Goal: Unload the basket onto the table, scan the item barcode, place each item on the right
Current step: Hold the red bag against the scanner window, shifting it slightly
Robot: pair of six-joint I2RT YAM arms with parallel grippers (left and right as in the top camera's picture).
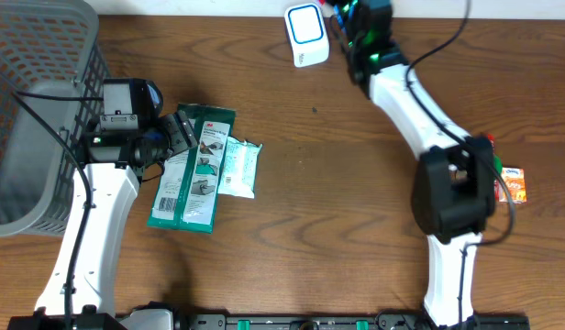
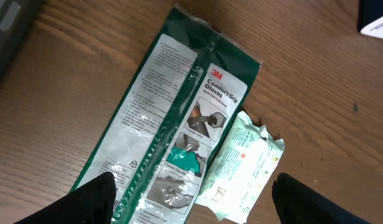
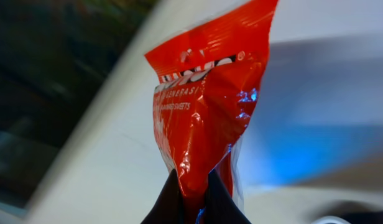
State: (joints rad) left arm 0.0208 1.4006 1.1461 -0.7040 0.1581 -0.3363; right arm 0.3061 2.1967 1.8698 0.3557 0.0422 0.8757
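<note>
basket (image 1: 26, 55): left part cut by pic edge, overhead
gloves pack (image 2: 173, 118): bottom end runs off frame, left wrist view; lower corner behind left fingers (image 2: 92, 199); fine print too small to read
wipes pack (image 2: 241, 168): label txt too small
red packet (image 3: 204, 106): bottom end hidden betw. right fingers (image 3: 163, 208); top corner cut by edge; lettering blurred
bkgd, right wrist view: smeared, can't tell what's there
orange box (image 1: 514, 183): partly behind right arm (image 1: 448, 197)

Brown wooden table (image 1: 328, 183): grey plastic basket (image 1: 92, 55), green glove packet (image 1: 193, 170) touching pale wipes pack (image 1: 241, 170), white-blue scanner (image 1: 306, 34), small orange box (image 1: 512, 183).
</note>
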